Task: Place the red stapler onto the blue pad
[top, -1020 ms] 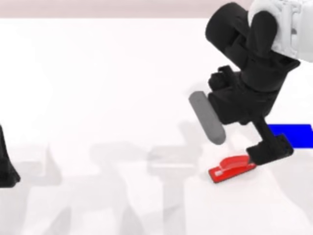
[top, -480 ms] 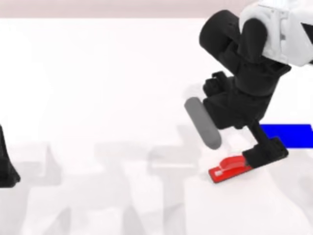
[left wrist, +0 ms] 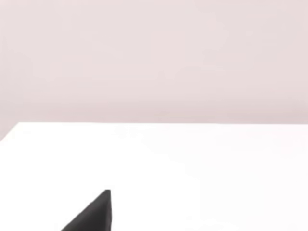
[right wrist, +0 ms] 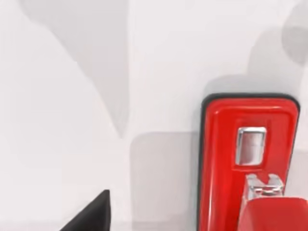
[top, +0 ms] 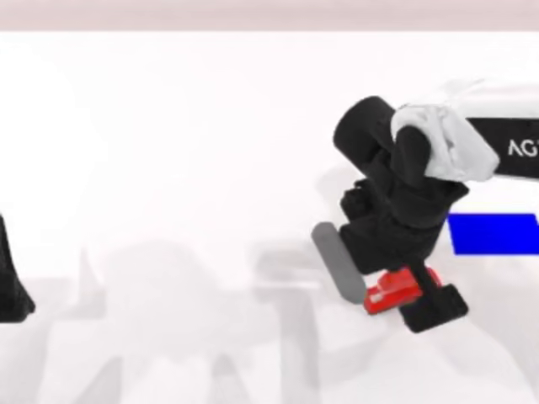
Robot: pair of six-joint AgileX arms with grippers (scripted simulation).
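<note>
On the tabletop our right gripper hangs over the stapler, which lies left of the pad and apart from it. We cannot tell how the jaws stand. We should centre them across its body before closing. Our left arm sits parked far left.

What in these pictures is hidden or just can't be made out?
- Red stapler: in the top view the right gripper covers its far end; the right wrist view's edge cuts it off.
- Right jaws: whether they grip the stapler cannot be told.
- Blue pad: cut off by the top view's right edge.
- Left gripper: mostly outside the top view's left edge.
</note>
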